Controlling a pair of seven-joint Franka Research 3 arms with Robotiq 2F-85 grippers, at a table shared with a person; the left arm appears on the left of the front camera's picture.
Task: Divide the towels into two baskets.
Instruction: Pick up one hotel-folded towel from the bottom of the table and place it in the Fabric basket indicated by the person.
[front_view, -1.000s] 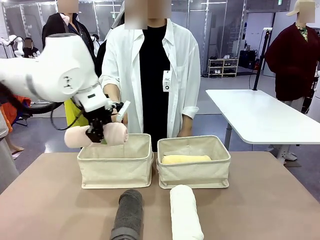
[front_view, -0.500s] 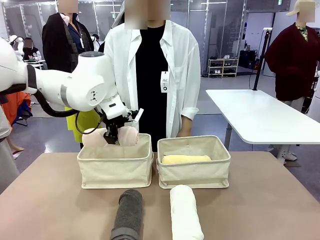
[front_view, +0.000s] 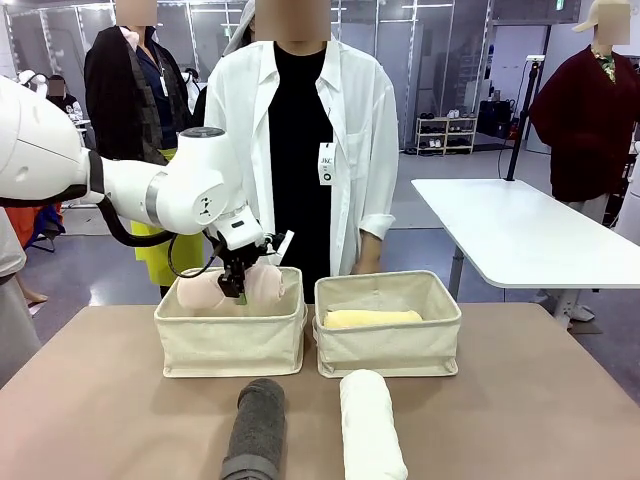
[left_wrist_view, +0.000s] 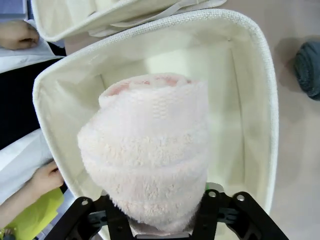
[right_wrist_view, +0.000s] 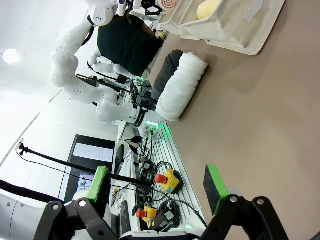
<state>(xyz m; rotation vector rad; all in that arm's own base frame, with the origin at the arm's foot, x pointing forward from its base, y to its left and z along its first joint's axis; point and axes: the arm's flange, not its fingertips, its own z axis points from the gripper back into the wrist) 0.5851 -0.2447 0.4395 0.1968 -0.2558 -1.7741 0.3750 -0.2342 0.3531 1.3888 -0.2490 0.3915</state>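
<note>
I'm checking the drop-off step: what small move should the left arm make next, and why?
Probably spread the left gripper wide so the pink towel drops. The towel sits between its fingers, its underside dipped below the rim of the left basket, and the wrist view shows bare basket floor beneath it, so nothing seems to block the fall.

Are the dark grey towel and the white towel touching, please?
Apart. The front view shows bare table between the dark grey towel and the white towel.
</note>
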